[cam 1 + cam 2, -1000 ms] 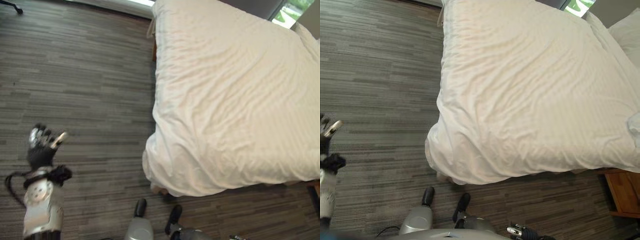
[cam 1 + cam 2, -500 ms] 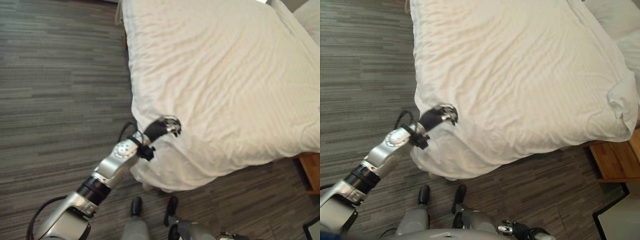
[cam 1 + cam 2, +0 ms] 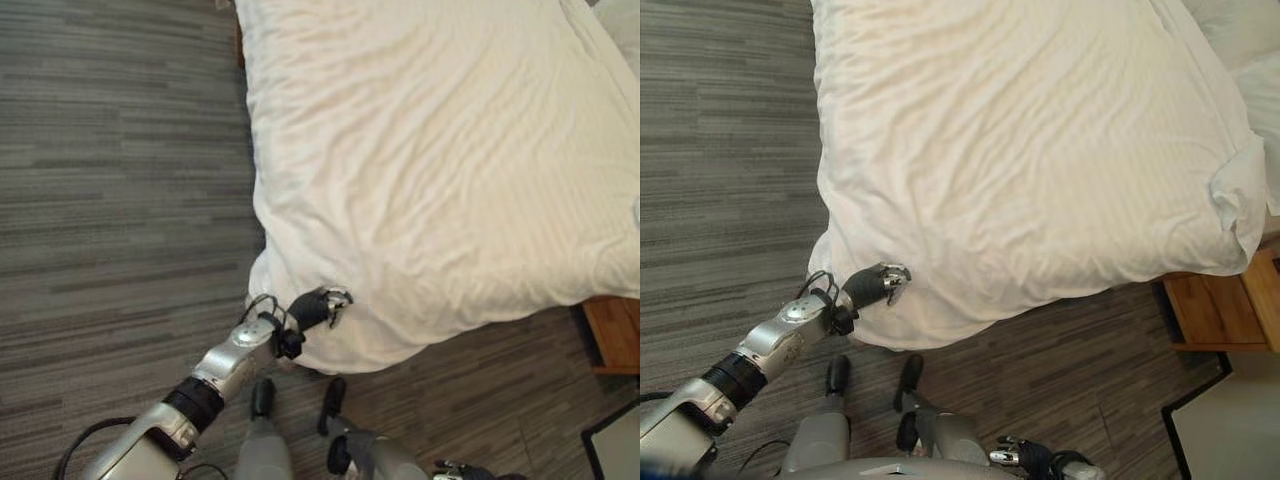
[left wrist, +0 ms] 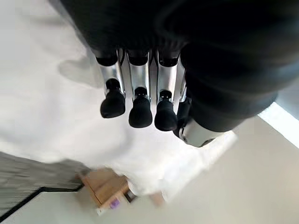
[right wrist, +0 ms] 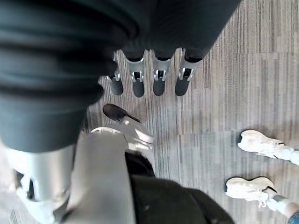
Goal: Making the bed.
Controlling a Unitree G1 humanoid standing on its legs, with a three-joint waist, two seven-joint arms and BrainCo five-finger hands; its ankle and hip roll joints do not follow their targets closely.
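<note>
A white duvet [image 3: 430, 170] covers the bed, lightly wrinkled, its near corner hanging toward the floor. My left hand [image 3: 318, 304] reaches in from the lower left and rests at that near corner [image 3: 902, 318], fingers bent downward against the cloth. In the left wrist view the fingers [image 4: 140, 105] hang relaxed over the white duvet [image 4: 42, 107] with no cloth pinched between them and the thumb. The duvet's far right corner [image 3: 1240, 185] is bunched and folded over. My right hand [image 5: 149, 77] hangs over the carpet with relaxed fingers, holding nothing.
Grey striped carpet [image 3: 110, 180] surrounds the bed on the left and front. A wooden nightstand [image 3: 1220, 310] stands at the bed's right end, with a dark-framed pale panel [image 3: 1230, 420] beside it. A pillow [image 3: 1230, 25] lies at the top right. A person's white shoes [image 5: 261, 144] stand nearby.
My left hand swung from over the carpet onto the duvet, then slid down to its near corner. The camera shifted too, bringing more of the nightstand into sight.
</note>
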